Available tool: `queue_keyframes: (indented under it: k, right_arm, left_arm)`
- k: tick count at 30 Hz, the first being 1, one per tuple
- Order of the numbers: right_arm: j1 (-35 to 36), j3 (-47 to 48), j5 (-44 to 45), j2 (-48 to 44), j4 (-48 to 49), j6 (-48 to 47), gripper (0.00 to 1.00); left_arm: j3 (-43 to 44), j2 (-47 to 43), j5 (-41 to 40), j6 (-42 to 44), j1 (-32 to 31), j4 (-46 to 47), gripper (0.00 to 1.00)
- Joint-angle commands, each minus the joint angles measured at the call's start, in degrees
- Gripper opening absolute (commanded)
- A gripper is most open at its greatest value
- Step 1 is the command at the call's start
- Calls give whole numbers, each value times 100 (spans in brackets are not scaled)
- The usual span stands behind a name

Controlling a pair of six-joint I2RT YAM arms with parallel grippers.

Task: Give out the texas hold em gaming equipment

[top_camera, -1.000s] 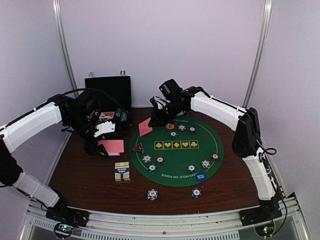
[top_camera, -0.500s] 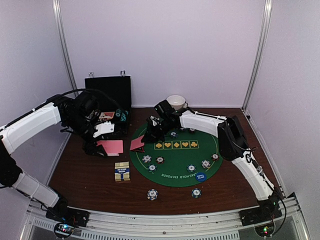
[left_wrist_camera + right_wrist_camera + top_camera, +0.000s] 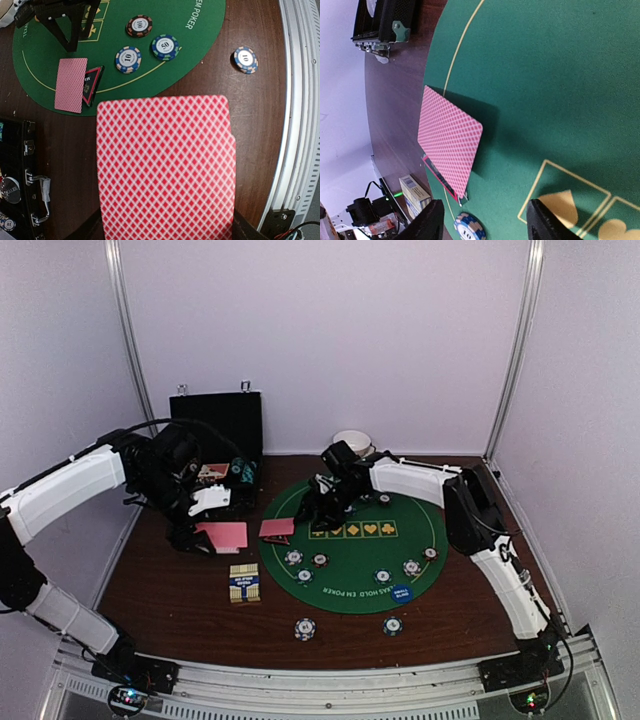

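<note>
My left gripper (image 3: 205, 533) is shut on a stack of pink-backed playing cards (image 3: 165, 165), held above the wood left of the green mat (image 3: 350, 570); its fingers are hidden behind the stack. A single card (image 3: 451, 145) lies face down at the mat's left edge, partly on the red triangular button (image 3: 92, 86). My right gripper (image 3: 487, 222) hovers open just right of it, holding nothing. Several striped poker chips sit on the mat, one of them (image 3: 128, 59) close to that card. A blue round button (image 3: 401, 593) lies near the mat's front edge.
The open black case (image 3: 215, 425) stands at the back left, a white bowl (image 3: 352, 440) behind the mat. A card box (image 3: 244, 583) lies on the wood left of the mat. Two chips (image 3: 305, 628) (image 3: 393, 625) sit off the mat near the front.
My right gripper carried one card from the back down to the mat's left edge, then opened and let it go; the card now lies tilted. The left arm has not moved.
</note>
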Motion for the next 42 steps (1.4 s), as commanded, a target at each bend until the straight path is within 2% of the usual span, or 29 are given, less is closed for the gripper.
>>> queue_keyframes:
  k: [1,10,17,26,42]
  right_arm:
    - [-46,-441,374,-981,-153,-319,62]
    - [278,-2981,-315,-2822,2488,900,81]
    - [837,-4125,-578,-3293,4716,2270,87]
    - [1244,-3894,-691,-2953,5054,2623,88]
    - [1434,-3148,-974,-2330,4882,2732,89]
  left_arm:
    - [203,71,128,-114,44,134,0]
    - [412,332,104,-326,44,358,0]
    - [474,385,122,-410,35,463,0]
    - [549,374,238,-422,35,453,0]
    - [723,456,436,-451,28,455,0]
